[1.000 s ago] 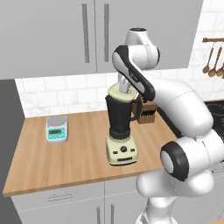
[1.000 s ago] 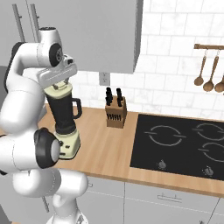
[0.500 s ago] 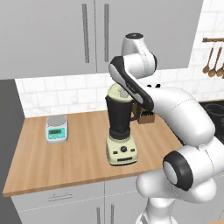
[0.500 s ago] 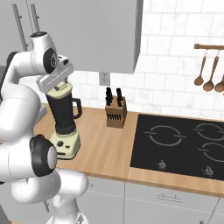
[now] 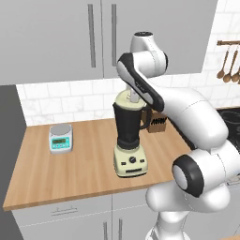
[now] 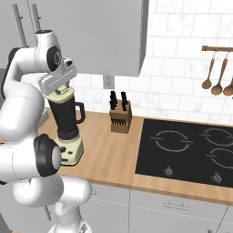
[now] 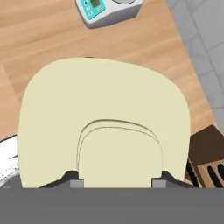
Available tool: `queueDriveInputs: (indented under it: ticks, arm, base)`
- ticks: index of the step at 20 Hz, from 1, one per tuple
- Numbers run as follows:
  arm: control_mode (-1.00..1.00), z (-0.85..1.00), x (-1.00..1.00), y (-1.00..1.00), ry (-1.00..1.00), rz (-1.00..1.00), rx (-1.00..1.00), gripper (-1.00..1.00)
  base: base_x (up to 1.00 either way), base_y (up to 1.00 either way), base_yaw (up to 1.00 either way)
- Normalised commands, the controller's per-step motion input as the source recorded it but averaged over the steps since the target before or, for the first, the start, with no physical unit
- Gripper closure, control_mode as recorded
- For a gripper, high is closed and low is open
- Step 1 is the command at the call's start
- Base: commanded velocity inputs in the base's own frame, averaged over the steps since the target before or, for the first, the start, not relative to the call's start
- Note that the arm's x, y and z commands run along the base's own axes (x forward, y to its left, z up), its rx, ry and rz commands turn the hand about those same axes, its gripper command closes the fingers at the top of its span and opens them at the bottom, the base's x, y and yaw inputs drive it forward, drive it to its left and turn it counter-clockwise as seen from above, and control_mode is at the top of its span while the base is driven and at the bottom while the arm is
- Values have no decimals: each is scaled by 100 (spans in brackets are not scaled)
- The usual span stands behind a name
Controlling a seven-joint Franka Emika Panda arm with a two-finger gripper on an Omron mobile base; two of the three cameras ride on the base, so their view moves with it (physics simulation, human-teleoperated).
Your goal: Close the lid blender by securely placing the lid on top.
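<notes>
Hand view: 1 lid (image 7: 105, 127), knob between the gripper (image 7: 118, 181) jaws, flat atop 1 upright blender (image 5: 130, 140); 1 scale (image 5: 61, 138).

the left base view looks from behind the arm on its left, forward and down over the wooden counter (image 5: 56, 173), with the blender (image 5: 130, 140) near the middle and the kitchen scale (image 5: 61, 138) to its left. the right base view looks from behind on the right, at the same counter (image 6: 113, 159) from the other side; it takes in the blender (image 6: 67, 125) at left, the knife block (image 6: 120, 117) and the black hob (image 6: 191, 152). both share the blender, knife block (image 5: 157, 123) and tiled wall. the hand view sits very close, looking straight down on the lid (image 7: 105, 118), with the scale (image 7: 107, 11) and counter (image 7: 39, 35) far below and the knife block (image 7: 208, 164) at its right edge.
</notes>
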Motion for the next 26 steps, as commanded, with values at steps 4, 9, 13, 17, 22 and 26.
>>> queueDriveInputs:
  ticks: [4, 9, 13, 17, 22, 26]
  arm:
    - [-100, -3, 41, 5, -21, -7, 0, 100]
    - [-100, -1, 8, 0, -1, -6, 1, 100]
    - [-100, 0, 9, 0, -4, 0, 0, 100]
    - [-100, 2, 7, 0, -10, -1, 0, 100]
    - [-100, 18, -13, -1, -25, -2, 3, 100]
    - [-100, 29, -10, -4, -25, -6, 11, 100]
  base:
    - [0, 0, 0]
    - [0, 0, 0]
    - [0, 0, 0]
    - [0, 0, 0]
    - [0, 0, 0]
    - [0, 0, 0]
